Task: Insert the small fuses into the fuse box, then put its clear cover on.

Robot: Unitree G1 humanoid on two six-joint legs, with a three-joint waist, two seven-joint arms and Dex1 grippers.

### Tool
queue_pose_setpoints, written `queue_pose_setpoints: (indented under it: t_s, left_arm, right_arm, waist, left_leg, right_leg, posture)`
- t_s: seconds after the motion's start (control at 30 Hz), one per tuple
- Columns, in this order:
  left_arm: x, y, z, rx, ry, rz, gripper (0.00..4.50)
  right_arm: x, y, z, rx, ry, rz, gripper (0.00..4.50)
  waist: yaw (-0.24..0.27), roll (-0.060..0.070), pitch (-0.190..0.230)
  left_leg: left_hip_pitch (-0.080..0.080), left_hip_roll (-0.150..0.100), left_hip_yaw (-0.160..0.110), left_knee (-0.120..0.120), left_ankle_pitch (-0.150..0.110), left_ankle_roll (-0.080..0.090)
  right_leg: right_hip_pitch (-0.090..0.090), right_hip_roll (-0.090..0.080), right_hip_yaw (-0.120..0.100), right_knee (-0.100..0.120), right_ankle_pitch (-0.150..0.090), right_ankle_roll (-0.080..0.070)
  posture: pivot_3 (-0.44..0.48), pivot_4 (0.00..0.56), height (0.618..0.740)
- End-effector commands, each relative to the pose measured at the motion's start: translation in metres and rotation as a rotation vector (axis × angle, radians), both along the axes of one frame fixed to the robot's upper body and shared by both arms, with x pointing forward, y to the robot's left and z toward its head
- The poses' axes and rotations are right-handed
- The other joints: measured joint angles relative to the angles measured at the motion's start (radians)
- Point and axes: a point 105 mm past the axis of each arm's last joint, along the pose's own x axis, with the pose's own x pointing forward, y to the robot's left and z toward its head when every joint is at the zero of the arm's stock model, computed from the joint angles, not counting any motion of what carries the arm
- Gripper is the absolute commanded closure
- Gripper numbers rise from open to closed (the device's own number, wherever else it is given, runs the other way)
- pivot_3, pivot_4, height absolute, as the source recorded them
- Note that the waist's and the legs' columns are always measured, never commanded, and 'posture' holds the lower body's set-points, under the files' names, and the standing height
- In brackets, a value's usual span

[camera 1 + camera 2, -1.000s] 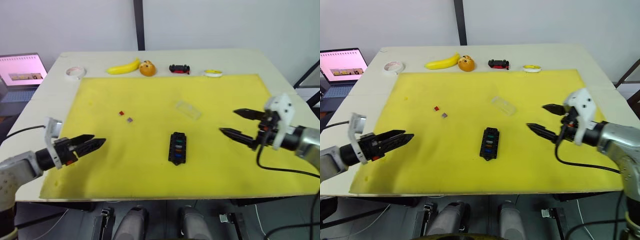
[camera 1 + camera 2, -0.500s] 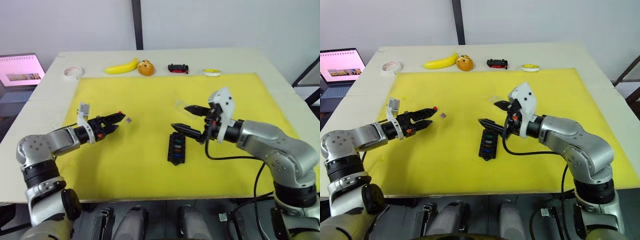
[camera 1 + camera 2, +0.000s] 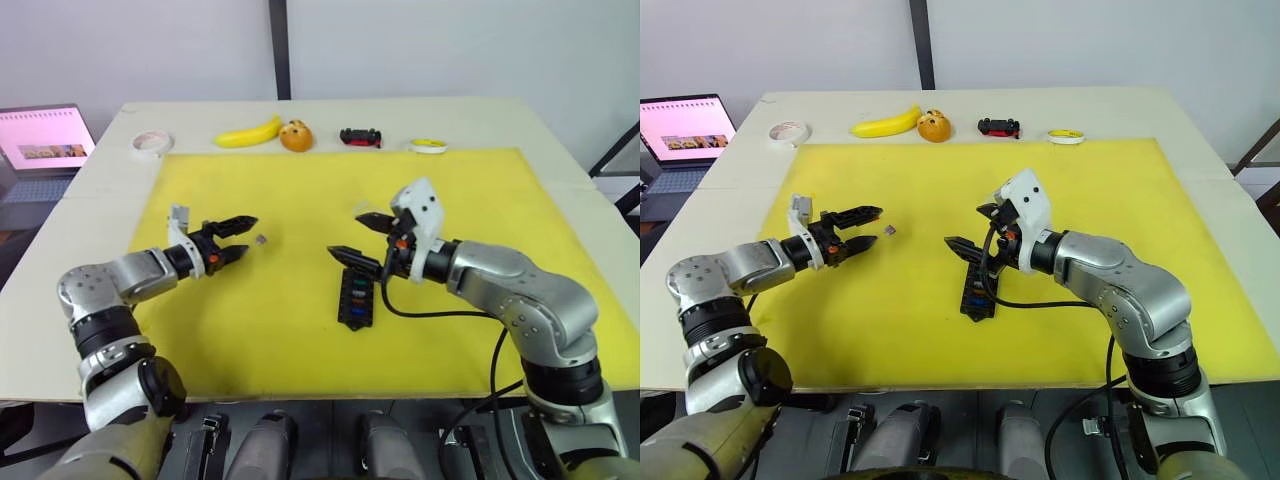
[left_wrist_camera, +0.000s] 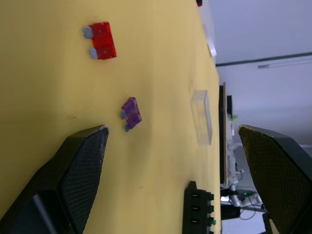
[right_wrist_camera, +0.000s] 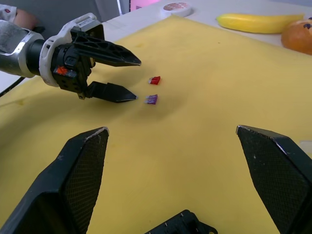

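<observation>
Left gripper (image 3: 868, 227) advanced toward purple fuse (image 3: 889, 230), fingers spread, empty

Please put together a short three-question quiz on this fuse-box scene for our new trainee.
1. True or false: the clear cover is already on the fuse box.
2. Which loose fuse lies nearer the left gripper: A) the red fuse, B) the purple fuse?
3. Fill in: the right gripper hovers with its fingers ____ over the yellow mat.

Key: 1 false, it lies apart on the mat; 2 B; 3 open.
</observation>
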Motion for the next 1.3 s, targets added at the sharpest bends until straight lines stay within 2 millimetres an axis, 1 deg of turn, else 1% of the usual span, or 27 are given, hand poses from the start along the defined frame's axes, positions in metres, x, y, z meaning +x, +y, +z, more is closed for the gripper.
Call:
queue_pose_setpoints:
  t_s: [0.03, 0.23, 0.47, 0.83, 1.03, 1.1, 1.13, 1.17, 1.3]
  left_arm:
    - [0.002, -0.007, 0.007, -0.018, -0.026, -0.013, 0.0]
    - [0.006, -0.011, 0.001, -0.01, -0.004, -0.007, 0.0]
    - [0.012, 0.002, -0.01, 0.005, 0.034, 0.067, 0.0]
    - [0.016, -0.012, -0.022, -0.026, 0.046, 0.066, 0.0]
    - [0.019, -0.021, -0.022, -0.026, 0.039, 0.06, 0.0]
    - [0.019, -0.021, -0.022, -0.025, 0.039, 0.061, 0.53]
    - [0.019, -0.022, -0.021, -0.028, 0.039, 0.056, 0.88]
    - [0.018, -0.022, -0.022, -0.025, 0.043, 0.047, 1.34]
    - [0.019, -0.021, -0.025, -0.02, 0.053, 0.047, 1.34]
  right_arm:
    - [-0.001, 0.005, 0.01, 0.007, -0.051, 0.014, 0.06]
    - [0.0, 0.004, 0.006, -0.013, -0.048, 0.003, 0.06]
    - [0.001, 0.002, 0.005, -0.018, -0.046, -0.012, 0.06]
    - [0.0, -0.004, 0.005, -0.041, -0.048, -0.016, 0.06]
    - [-0.001, -0.004, 0.004, -0.05, -0.051, -0.012, 0.06]
    - [-0.001, -0.005, 0.004, -0.05, -0.051, -0.012, 0.0]
    - [-0.001, -0.005, 0.004, -0.05, -0.051, -0.013, 0.0]
    - [-0.001, -0.005, 0.004, -0.05, -0.05, -0.014, 0.0]
    - [-0.002, -0.005, 0.003, -0.051, -0.048, -0.018, 0.0]
  waist:
    - [-0.002, 0.0, 0.0]
    - [0.0, 0.0, 0.0]
    - [-0.001, 0.0, 0.0]
    - [0.003, 0.0, -0.001]
    - [0.005, 0.001, -0.001]
    - [0.005, 0.001, -0.001]
    - [0.005, 0.001, -0.001]
    - [0.004, 0.001, -0.001]
    - [0.004, 0.001, -0.001]
  left_leg:
    - [0.0, 0.0, 0.0, 0.0, 0.0, 0.0]
    - [0.0, 0.0, 0.0, 0.0, 0.0, 0.0]
    - [0.0, 0.0, 0.0, 0.0, 0.0, 0.0]
    - [0.001, 0.0, -0.001, 0.0, 0.0, 0.0]
    - [0.001, -0.001, -0.001, 0.0, 0.0, 0.0]
    - [0.001, -0.001, -0.002, 0.0, 0.0, 0.0]
    - [0.001, -0.001, -0.002, 0.0, 0.0, 0.0]
    - [0.001, -0.001, -0.002, 0.0, 0.0, 0.0]
    - [0.001, -0.001, -0.002, 0.0, 0.0, 0.0]
  right_leg:
    - [0.0, 0.0, 0.0, 0.0, 0.0, 0.0]
    - [0.0, 0.0, 0.0, 0.0, 0.0, 0.0]
    - [0.0, 0.0, 0.0, 0.0, 0.0, 0.0]
    - [0.001, 0.0, 0.0, 0.0, 0.0, 0.0]
    - [0.002, 0.0, -0.001, 0.0, 0.0, 0.0]
    - [0.002, 0.0, -0.001, 0.0, 0.0, 0.0]
    - [0.002, 0.0, -0.001, 0.0, 0.0, 0.0]
    - [0.002, 0.0, -0.001, 0.0, 0.0, 0.0]
    - [0.002, 0.0, -0.001, 0.0, 0.0, 0.0]
  posture:
    - [0.0, 0.15, 0.74]
    - [0.0, 0.15, 0.74]
    - [0.0, 0.15, 0.74]
    - [0.0, 0.15, 0.74]
    - [0.0, 0.15, 0.74]
    - [0.0, 0.15, 0.74]
    - [0.0, 0.15, 0.74]
    - [0.0, 0.15, 0.74]
    - [0.0, 0.15, 0.74]
